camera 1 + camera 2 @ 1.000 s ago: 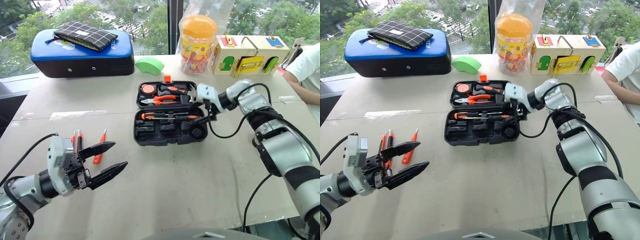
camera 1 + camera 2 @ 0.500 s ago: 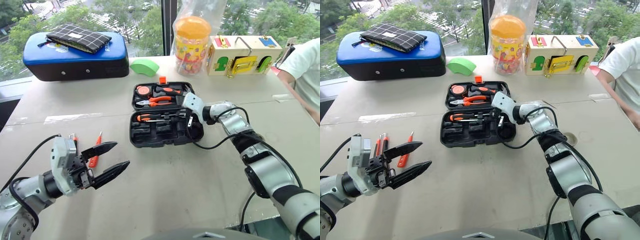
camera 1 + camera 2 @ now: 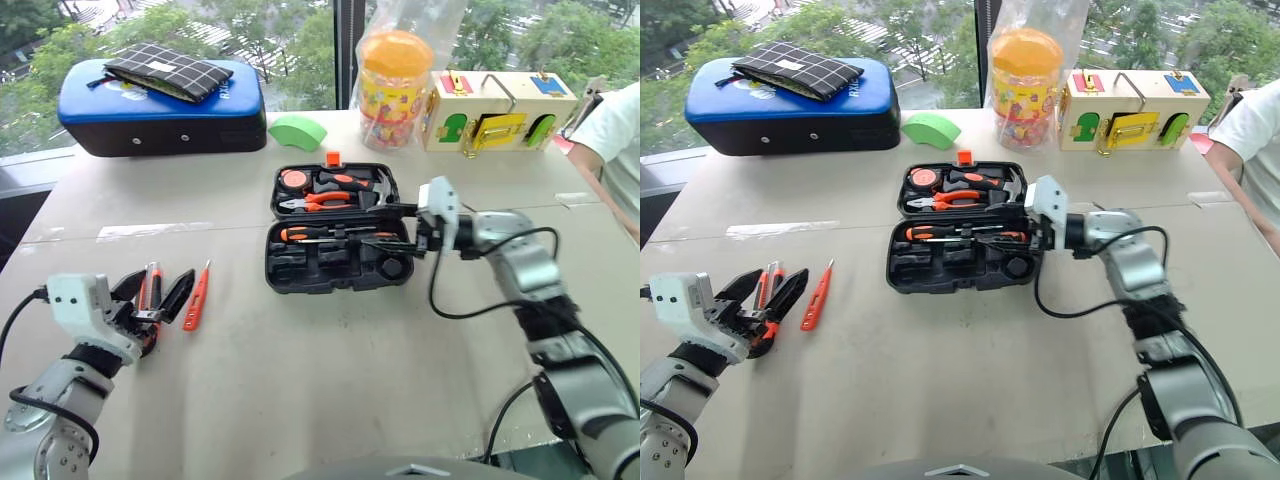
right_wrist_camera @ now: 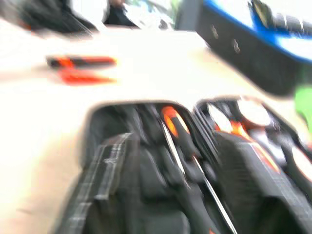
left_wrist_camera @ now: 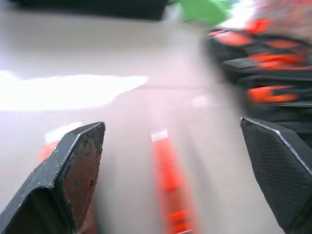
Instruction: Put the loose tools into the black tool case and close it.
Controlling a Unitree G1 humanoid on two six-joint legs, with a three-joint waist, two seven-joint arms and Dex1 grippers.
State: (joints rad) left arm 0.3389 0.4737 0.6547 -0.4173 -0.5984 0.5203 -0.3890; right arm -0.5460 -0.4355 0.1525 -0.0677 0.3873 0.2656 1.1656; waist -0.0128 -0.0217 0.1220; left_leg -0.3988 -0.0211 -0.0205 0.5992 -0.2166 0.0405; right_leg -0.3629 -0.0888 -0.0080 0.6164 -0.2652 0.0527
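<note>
Desk (image 3: 330,380) front: bare in front of the black tool case (image 3: 340,258).
Left of case: an open strip of desk between it and the slim orange tester (image 3: 196,297).
Left edge: left gripper (image 3: 160,298), jaws spread, crowds the tools there.
Right of case: right gripper (image 3: 405,228) and its cable (image 3: 440,305) block that side.
Back: blue-topped case (image 3: 160,105), green block (image 3: 298,131), orange jar (image 3: 395,88), wooden latch box (image 3: 498,110) line the far edge.
Far right: a person's sleeve (image 3: 612,130).

Head stereo pair sits up high, looking forward and down over the table (image 3: 330,370), so both eyes catch the open black tool case (image 3: 340,258) mid-table. Left wrist cam is low and close, skimming the tabletop toward that case. Right wrist cam hovers right over the case, facing the blue-topped case (image 4: 253,46).
</note>
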